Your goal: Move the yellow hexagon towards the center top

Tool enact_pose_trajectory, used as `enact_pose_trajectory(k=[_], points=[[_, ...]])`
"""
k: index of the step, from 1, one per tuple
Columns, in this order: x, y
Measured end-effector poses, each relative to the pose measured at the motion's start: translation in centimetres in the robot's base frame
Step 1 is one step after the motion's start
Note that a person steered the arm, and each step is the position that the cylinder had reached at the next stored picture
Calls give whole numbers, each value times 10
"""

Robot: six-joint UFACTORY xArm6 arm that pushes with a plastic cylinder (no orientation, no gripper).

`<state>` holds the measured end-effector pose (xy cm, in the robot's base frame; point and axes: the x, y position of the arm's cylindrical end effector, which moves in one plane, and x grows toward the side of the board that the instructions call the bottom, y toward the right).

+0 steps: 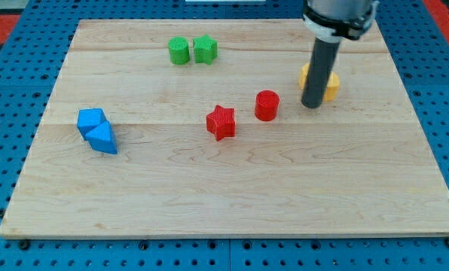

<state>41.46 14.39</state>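
No pincer on this rig: my tip (312,105), a plain dark rod end, sits on the pale wood-plank counter (232,203). Yellow plastic hexagon (330,84) touches the rod, right behind it. Red plastic cylinder (267,105) just left, red star (221,122) further left.

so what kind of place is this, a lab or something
Probably a robotics lab bench: a wooden board lies on a blue pegboard surface, small coloured blocks such as the red star sit on it, and my tip stands by the yellow block.
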Motion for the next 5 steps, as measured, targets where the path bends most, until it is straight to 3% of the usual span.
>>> enact_pose_trajectory(k=[1, 2, 4, 5], points=[[-17, 49], [-64, 33], [-40, 23], [-45, -40]])
